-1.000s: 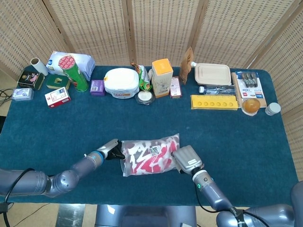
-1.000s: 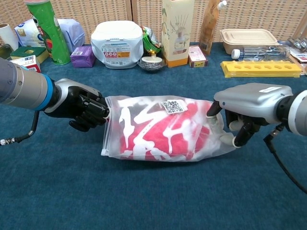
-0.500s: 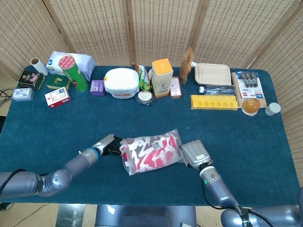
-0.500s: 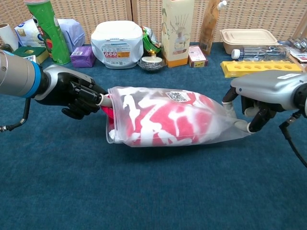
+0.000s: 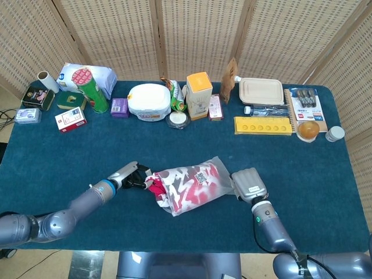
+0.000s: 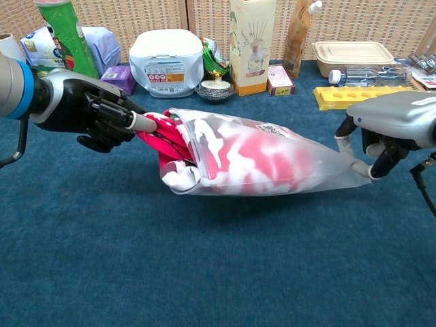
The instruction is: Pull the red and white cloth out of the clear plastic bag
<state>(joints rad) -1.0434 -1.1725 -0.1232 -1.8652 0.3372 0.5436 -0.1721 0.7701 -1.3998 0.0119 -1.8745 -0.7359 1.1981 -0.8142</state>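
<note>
The clear plastic bag [image 5: 200,185] [image 6: 286,163] is stretched between my two hands above the blue table. Inside it is the red and white cloth [image 6: 225,153] [image 5: 183,189], and a bunch of it sticks out of the bag's open left end. My left hand [image 5: 129,175] [image 6: 85,109] pinches that protruding bunch of cloth. My right hand [image 5: 249,185] [image 6: 392,129] grips the closed right end of the bag. The bag's left end is lifted and its mouth gapes.
Along the table's far edge stand a green tube can [image 5: 92,90], a white tub [image 5: 149,101], a yellow-topped carton [image 5: 198,94], a yellow tray [image 5: 263,125] and a lidded food box [image 5: 261,90]. Small boxes [image 5: 70,119] lie at the far left.
The hands have moved apart, left hand mostly upward and right hand rightward. The bag has stretched and tilted, and a bunch of cloth has come out of its left mouth.
</note>
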